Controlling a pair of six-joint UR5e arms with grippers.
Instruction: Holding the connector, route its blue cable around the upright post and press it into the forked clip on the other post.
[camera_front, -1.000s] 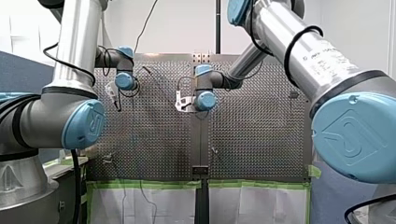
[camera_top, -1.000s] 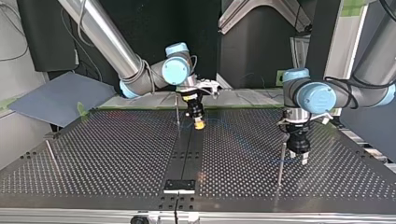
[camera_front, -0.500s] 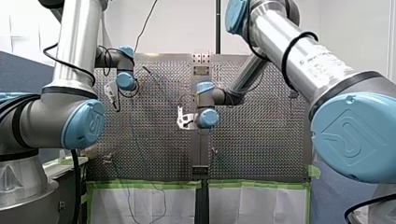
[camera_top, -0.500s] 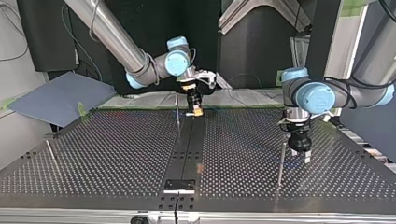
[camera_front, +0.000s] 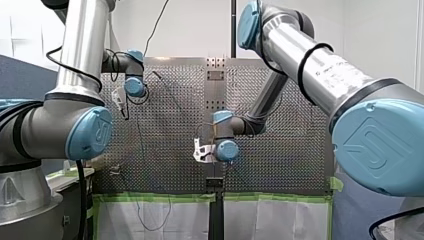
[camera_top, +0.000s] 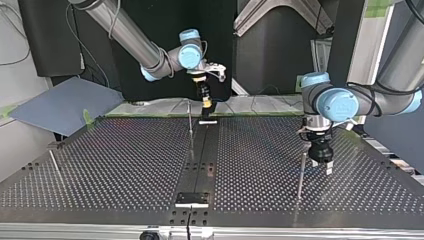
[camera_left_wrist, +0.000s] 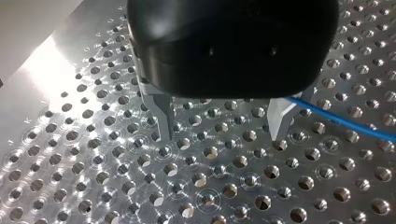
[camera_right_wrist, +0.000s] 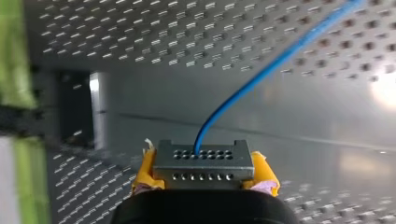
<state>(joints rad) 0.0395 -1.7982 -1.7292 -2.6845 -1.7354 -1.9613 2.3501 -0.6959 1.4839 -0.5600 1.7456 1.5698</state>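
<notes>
My right gripper (camera_right_wrist: 204, 171) is shut on a grey metal connector (camera_right_wrist: 201, 163), which sits between its yellow pads (camera_right_wrist: 144, 170). A blue cable (camera_right_wrist: 261, 74) leaves the connector's face and runs away over the perforated table. In the top view this gripper (camera_top: 205, 104) hangs above the table's far edge, just beside a thin upright post (camera_top: 190, 119). My left gripper (camera_left_wrist: 222, 135) stands open a little above the table with nothing between its metal fingers (camera_left_wrist: 163, 116); the blue cable (camera_left_wrist: 345, 122) passes just outside one finger. In the top view it (camera_top: 324, 167) is next to another post (camera_top: 300, 175).
A third thin post (camera_top: 54, 165) stands at the top view's left. A black strip (camera_top: 200, 160) runs down the table's middle to a small black block (camera_top: 192, 199) at the near edge. Green tape (camera_front: 165, 196) lines the table's edge in the front view.
My right arm has carried the connector away toward the top view's far edge, past the middle post, and it hangs higher. My left gripper has barely moved and stays open.
</notes>
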